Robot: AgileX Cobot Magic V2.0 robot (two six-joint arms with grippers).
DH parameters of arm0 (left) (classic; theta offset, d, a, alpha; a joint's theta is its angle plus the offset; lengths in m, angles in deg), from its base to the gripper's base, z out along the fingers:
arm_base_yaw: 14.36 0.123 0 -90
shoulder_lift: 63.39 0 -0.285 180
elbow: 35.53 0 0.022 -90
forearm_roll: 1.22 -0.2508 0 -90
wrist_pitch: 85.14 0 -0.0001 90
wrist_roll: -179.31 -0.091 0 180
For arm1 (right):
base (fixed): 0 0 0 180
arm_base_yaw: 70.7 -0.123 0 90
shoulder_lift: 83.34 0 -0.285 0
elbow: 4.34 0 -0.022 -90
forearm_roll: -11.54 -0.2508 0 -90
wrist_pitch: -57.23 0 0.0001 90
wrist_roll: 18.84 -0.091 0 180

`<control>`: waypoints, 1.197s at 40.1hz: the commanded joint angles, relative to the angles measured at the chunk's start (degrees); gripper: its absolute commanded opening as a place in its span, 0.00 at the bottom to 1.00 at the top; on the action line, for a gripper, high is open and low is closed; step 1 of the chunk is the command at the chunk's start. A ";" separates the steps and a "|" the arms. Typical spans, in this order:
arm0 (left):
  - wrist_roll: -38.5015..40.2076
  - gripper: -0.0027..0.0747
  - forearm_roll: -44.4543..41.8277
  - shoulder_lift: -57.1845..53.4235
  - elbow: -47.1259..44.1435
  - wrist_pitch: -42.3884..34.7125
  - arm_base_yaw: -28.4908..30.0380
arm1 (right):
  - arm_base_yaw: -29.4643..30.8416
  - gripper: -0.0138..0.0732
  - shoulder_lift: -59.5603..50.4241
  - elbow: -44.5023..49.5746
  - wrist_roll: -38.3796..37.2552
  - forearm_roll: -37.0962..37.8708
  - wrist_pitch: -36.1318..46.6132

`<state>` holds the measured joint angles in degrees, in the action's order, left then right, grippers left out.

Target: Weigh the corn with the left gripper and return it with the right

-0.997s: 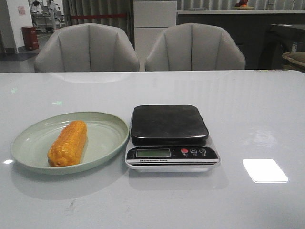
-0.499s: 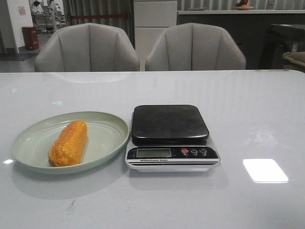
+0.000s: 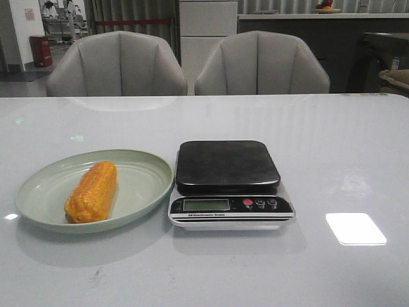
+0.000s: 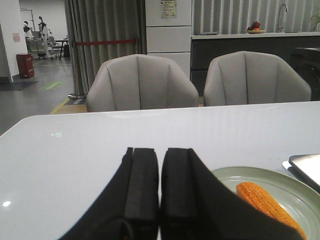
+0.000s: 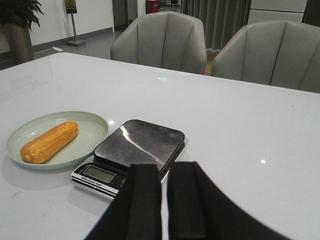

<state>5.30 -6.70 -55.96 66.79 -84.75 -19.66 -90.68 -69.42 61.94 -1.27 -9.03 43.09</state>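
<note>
Nothing has moved: corn (image 3: 91,191) lower left on its plate (image 3: 147,167). My left gripper (image 4: 159,187) is closed, empty; the round cob may roll off the plate.

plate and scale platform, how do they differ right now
The plate is pale green, oval and rimmed; the scale platform is black, squarish and flat. The plate holds the corn, lying lengthwise; the platform carries nothing. The plate sits left of the scale, nearly touching it. Both rest on the white table.
</note>
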 commanded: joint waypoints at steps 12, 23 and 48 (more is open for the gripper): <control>0.23 0.18 0.47 -1.23 0.05 -4.70 0.21 | 11.49 0.40 0.44 3.68 -5.68 8.08 10.96; 0.23 0.18 0.47 -1.23 0.05 -4.70 0.21 | 13.73 0.40 -2.31 9.19 -15.21 18.99 18.81; 0.23 0.18 0.47 -1.14 0.05 -4.70 0.21 | 18.69 0.40 -7.81 12.67 -17.96 19.04 17.19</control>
<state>5.30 -6.70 -55.96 66.79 -84.75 -19.66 -72.38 -76.17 74.33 -19.15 9.19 56.10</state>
